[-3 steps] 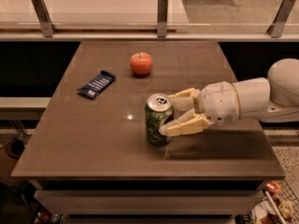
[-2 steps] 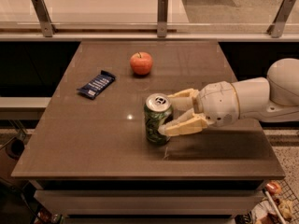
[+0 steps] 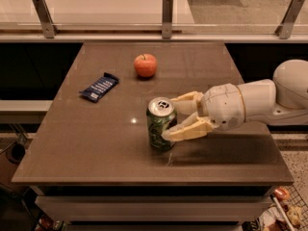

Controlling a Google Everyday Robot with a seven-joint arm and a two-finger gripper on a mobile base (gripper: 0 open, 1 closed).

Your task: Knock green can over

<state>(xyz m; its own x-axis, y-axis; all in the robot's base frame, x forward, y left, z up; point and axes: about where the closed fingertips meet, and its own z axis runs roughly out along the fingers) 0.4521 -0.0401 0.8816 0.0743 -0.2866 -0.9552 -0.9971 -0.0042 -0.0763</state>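
Observation:
The green can point(image 3: 159, 126) stands upright on the brown table point(image 3: 96, 148), near its front middle. It has a silver top with a pull tab. My gripper point(image 3: 170, 118) reaches in from the right at can height. Its cream fingers are closed on the can, one point(image 3: 185, 100) behind the can's right side and one point(image 3: 188, 129) against its front right side. The can sits between the fingertips.
A red apple point(image 3: 145, 65) sits at the back middle of the table. A dark blue snack bar point(image 3: 99, 87) lies to the left. A glass railing with metal posts point(image 3: 167, 16) runs behind the table. The table's front edge is some way in front of the can.

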